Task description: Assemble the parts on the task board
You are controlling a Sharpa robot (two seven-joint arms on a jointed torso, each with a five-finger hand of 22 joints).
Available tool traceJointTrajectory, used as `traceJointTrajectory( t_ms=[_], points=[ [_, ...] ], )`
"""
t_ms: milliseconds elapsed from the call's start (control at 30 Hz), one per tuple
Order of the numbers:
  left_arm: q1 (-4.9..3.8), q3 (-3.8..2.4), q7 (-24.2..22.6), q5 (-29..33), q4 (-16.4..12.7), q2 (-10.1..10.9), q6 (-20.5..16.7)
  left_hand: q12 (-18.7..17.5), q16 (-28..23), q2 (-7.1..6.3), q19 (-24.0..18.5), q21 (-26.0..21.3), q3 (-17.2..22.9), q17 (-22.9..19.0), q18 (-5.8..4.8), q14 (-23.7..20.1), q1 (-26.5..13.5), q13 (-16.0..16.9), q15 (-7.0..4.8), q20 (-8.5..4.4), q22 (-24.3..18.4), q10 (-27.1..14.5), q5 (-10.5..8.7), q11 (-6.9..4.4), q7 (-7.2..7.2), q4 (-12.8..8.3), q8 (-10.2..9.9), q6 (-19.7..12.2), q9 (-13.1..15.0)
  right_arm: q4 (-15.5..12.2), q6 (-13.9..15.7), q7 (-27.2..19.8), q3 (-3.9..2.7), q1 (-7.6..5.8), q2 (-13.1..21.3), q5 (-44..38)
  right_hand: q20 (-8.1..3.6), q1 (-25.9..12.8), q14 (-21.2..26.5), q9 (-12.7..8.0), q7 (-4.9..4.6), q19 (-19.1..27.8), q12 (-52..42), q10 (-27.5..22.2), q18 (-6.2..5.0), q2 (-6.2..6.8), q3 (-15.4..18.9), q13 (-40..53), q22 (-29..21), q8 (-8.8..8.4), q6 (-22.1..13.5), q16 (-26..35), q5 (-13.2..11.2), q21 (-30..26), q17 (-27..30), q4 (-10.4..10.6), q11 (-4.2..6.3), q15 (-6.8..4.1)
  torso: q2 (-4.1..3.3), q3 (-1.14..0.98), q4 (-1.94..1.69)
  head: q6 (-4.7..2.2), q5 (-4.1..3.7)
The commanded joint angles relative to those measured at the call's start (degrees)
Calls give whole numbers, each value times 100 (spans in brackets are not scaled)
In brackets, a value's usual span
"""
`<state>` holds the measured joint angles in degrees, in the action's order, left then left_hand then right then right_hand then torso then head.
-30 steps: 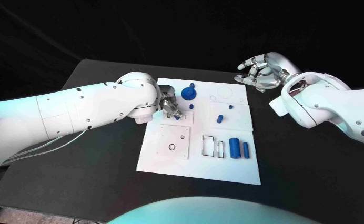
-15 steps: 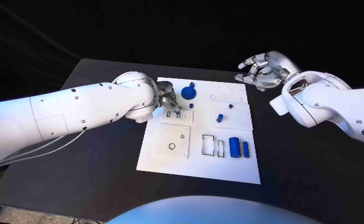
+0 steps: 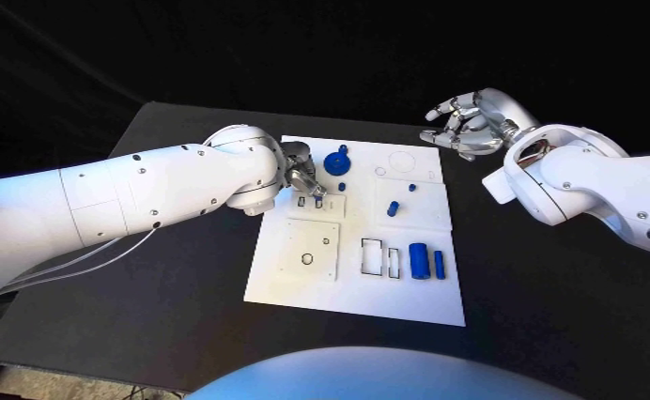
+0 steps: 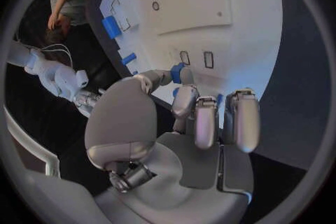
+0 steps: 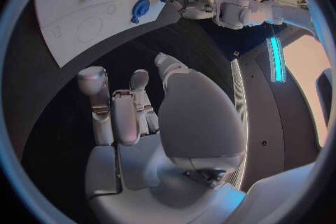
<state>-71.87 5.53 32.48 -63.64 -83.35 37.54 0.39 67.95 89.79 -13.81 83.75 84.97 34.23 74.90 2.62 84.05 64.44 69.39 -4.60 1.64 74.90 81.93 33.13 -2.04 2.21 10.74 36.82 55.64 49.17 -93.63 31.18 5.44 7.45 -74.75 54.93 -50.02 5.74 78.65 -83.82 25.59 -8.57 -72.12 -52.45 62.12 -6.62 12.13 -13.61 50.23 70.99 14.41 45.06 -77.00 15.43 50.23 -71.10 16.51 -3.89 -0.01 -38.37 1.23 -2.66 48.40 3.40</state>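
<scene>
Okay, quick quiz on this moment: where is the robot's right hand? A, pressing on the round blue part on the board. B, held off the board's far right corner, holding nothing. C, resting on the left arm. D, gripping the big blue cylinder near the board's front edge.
B: the right hand sits past the task board's far right corner, fingers apart and holding nothing.

The left hand (image 3: 302, 179) and its arm (image 3: 162, 195) cover the task board's (image 3: 355, 297) far-left corner, blocking approach from the left. The blue disc part (image 3: 337, 166) stands just right of that hand. Two blue cylinders (image 3: 426, 261) occupy the right edge. The near strip of the board is bare. The right hand (image 3: 468, 128) hovers beyond the far-right corner, off the board.
</scene>
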Motion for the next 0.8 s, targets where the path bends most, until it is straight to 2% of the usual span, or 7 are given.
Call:
traceJointTrajectory(
  t_ms=[33, 800],
  points=[
    [0, 5, 4, -16, 42, -41, 231, 18, 21, 26, 164, 31, 1142, 1510, -100, 595, 7, -5, -39, 7, 1057, 36, -5, -11, -42, -1153, 19, 15, 5, -6, -7, -47, -1, 3, -3, -22, 14, -64, 13, 5, -4, 32, 4, 25, -102, 7, -17, -5, -5, 39, -42, 22, 16, -39, 5, 12, 8, -29, 1, -1, 3, 14, 9],
    [2, 18, 110, -27, 168, -163, 639, 10, 21, 25, 163, 30, 1146, 1510, -99, 595, 1, -12, -42, 4, 1057, 37, -19, -9, -41, -1153, 16, 13, 5, 4, -13, -57, -1, 3, -12, -13, 13, -97, 10, 2, -2, 26, -16, 40, -103, 5, -25, -4, -11, 62, -49, 25, 35, -53, 0, 8, 10, -31, 5, 0, 4, 36, 9]
  ],
)
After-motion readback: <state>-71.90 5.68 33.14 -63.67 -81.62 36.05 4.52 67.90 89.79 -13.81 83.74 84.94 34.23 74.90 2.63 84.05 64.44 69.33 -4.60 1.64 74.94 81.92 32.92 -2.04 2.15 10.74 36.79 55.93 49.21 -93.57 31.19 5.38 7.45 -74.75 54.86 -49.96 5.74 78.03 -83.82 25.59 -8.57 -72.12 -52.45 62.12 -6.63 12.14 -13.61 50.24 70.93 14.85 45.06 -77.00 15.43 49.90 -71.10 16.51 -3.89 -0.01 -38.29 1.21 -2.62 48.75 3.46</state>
